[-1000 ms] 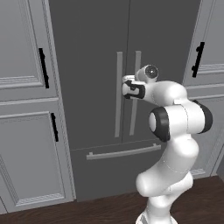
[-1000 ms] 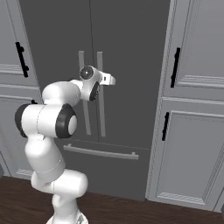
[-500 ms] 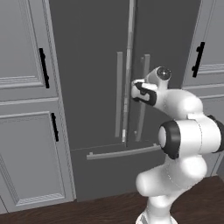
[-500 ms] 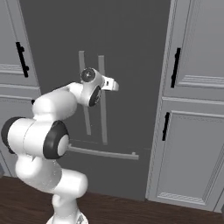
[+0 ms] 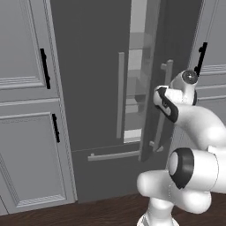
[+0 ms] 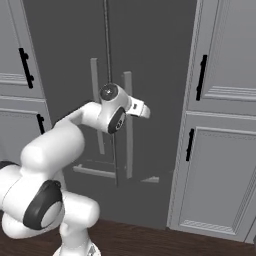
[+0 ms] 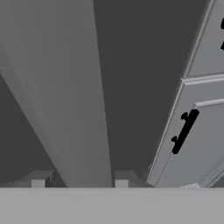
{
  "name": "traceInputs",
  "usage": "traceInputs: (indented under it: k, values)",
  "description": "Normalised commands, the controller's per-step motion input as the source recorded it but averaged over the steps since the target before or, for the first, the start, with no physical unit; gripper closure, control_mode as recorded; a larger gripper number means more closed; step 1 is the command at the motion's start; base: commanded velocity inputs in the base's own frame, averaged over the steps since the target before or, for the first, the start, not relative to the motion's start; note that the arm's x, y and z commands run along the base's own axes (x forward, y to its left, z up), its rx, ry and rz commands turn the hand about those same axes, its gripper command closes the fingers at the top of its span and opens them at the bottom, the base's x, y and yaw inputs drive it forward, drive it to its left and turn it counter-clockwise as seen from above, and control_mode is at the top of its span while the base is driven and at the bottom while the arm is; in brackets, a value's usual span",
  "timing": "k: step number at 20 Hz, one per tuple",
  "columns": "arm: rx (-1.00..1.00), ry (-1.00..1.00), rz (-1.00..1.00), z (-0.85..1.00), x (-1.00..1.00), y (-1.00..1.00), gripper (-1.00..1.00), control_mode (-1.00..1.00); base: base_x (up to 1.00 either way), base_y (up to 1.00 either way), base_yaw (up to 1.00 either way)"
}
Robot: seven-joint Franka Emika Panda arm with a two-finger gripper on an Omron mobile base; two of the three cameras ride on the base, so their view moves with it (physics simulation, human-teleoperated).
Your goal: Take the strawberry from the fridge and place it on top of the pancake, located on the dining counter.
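I see my jaws clenched around the right door's pale bar handle of the fridge, that door swung partly ajar (light shelves show through the gap). The strawberry I cannot make out inside. Grey cabinets flank the fridge.
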Motion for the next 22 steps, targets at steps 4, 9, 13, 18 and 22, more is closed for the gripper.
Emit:
traceInputs:
  k: [4,9,13,18,22]
  values:
    - [0.09,0.23,-0.18,-0.14,-0.54,-1.0,1.0,-1.0,0.0,0.0,0.0]
    - [0.1,0.21,-0.22,-0.07,-0.81,-1.0,1.0,-1.0,0.0,0.0,0.0]
    - [0.13,0.12,-0.23,-0.24,-0.83,-1.0,1.0,-1.0,0.0,0.0,0.0]
    - [0.13,0.02,-0.11,-0.14,-0.92,-0.76,-1.0,-1.0,0.0,0.0,0.0]
    - [-0.21,-0.05,0.06,0.33,-0.97,0.6,-1.0,-1.0,0.0,0.0,0.0]
